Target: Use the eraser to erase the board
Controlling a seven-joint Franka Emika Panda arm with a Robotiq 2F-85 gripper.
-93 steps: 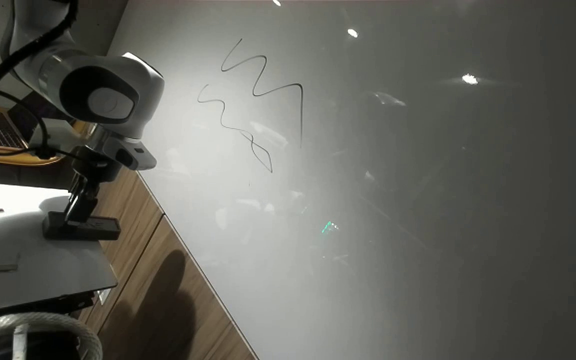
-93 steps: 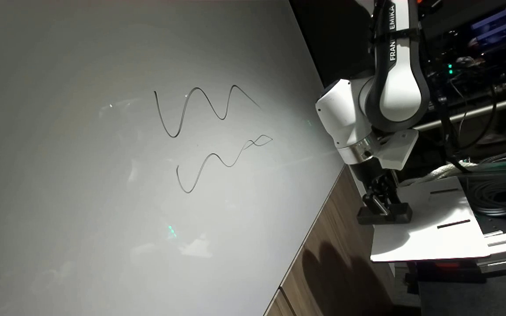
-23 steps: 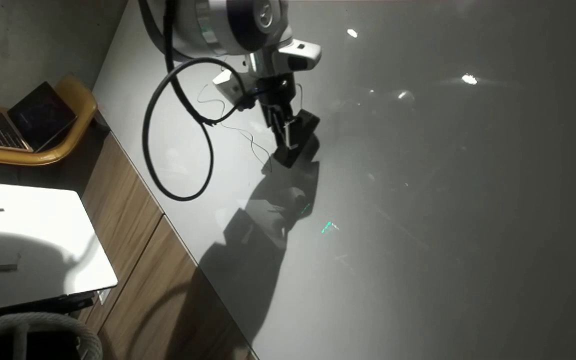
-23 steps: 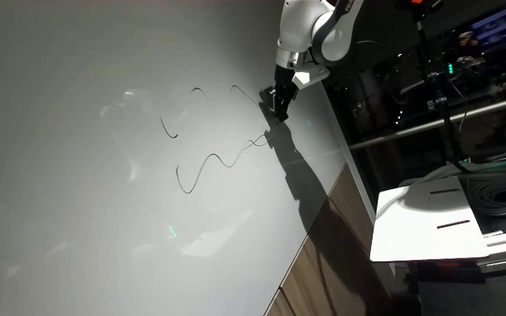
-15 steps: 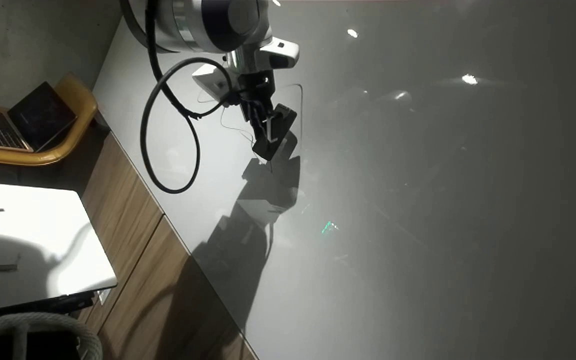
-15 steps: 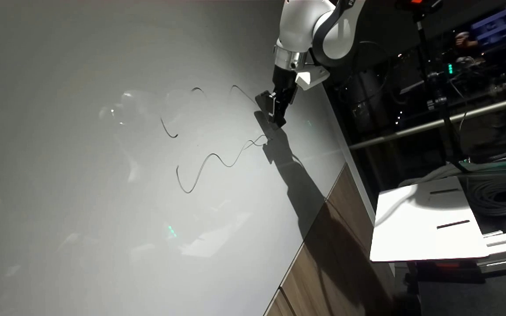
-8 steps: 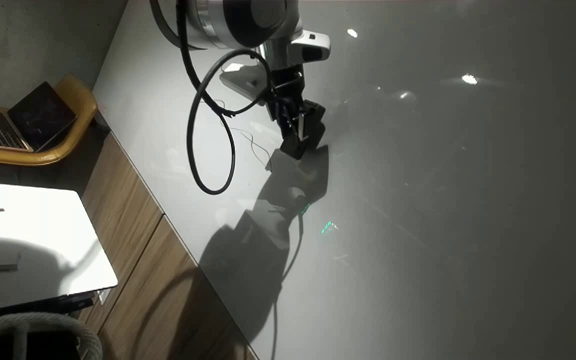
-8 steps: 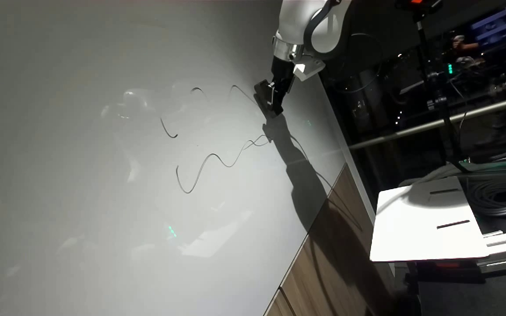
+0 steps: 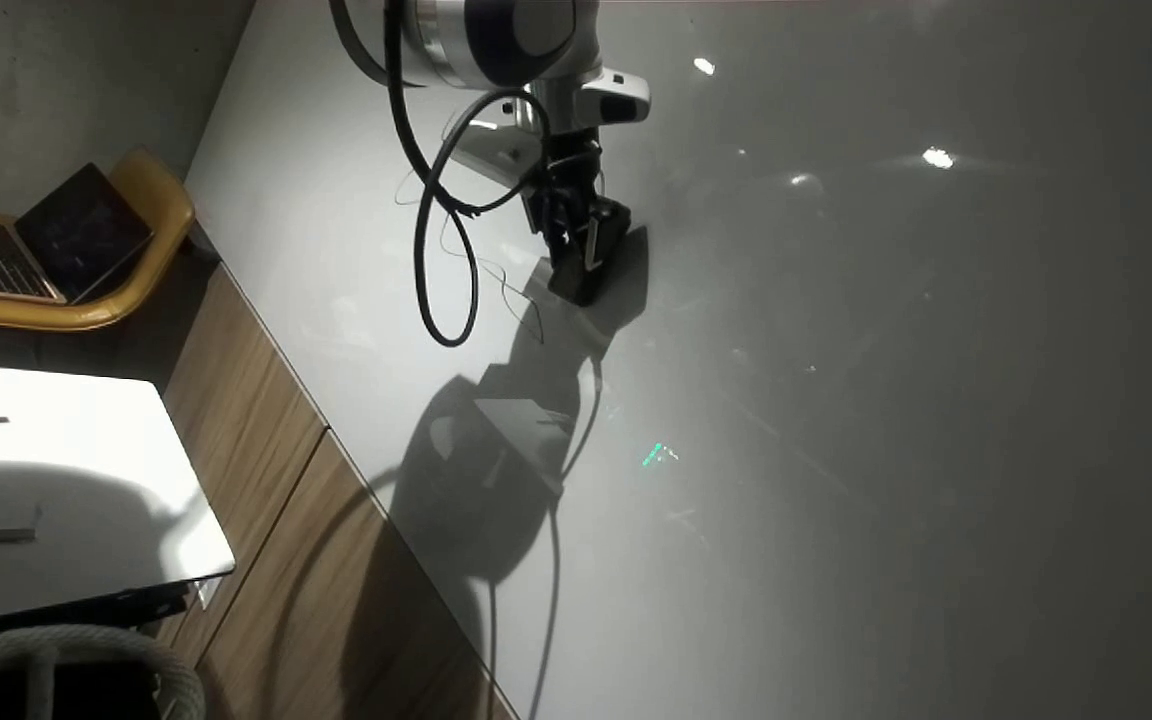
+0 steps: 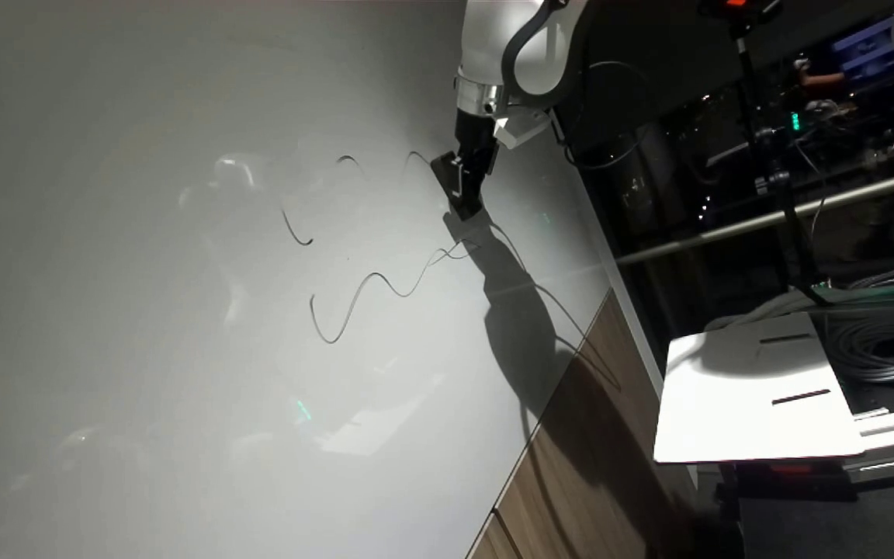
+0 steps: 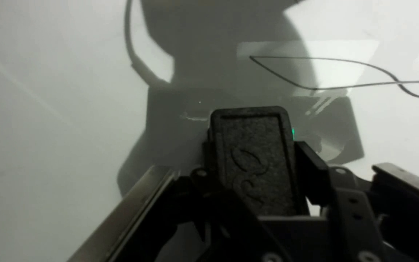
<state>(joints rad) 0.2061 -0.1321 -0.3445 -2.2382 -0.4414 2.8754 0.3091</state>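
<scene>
eraser [image 11: 258, 160]: sits between the fingers [image 11: 312, 173], showing its engraved back in the wrist view; at the board [image 10: 183, 404], touching or just off it, cannot tell which.
gripper [image 11: 258, 171]: pinches the eraser by its long sides; leaves one end free past the fingers.
free end: could lever the block round in the grip under hard pressing.
eraser face: hidden; with a tilted wrist, risks rubbing along one edge only and leaving streaks.
near stroke [image 10: 415, 153]: runs to the eraser in an exterior view; probably next for wiping; might survive at its bend after too short a sweep.
squiggle [image 10: 375, 273]: looks unbroken, with its loop near the free end in the wrist view; probably needs its own pass.
short arc [image 10: 348, 157]: stands apart, like the curved dash [image 10: 296, 230]; likely remains of a wiped line; easy to miss on a narrow path.
shadow [image 9: 466, 520]: spills over the board; could hide thin ink.
cable [image 9: 430, 182]: hangs in a loose loop in front of the squiggle; could snag on a long reach.
open board: stretches wide past the curved dash; ample room for long sweeps.
wood panel [image 9: 246, 420]: meets the board at a straight edge, well apart from the eraser.
dark area [image 10: 695, 93]: begins past another edge; risk of lost backing from overrun there.
</scene>
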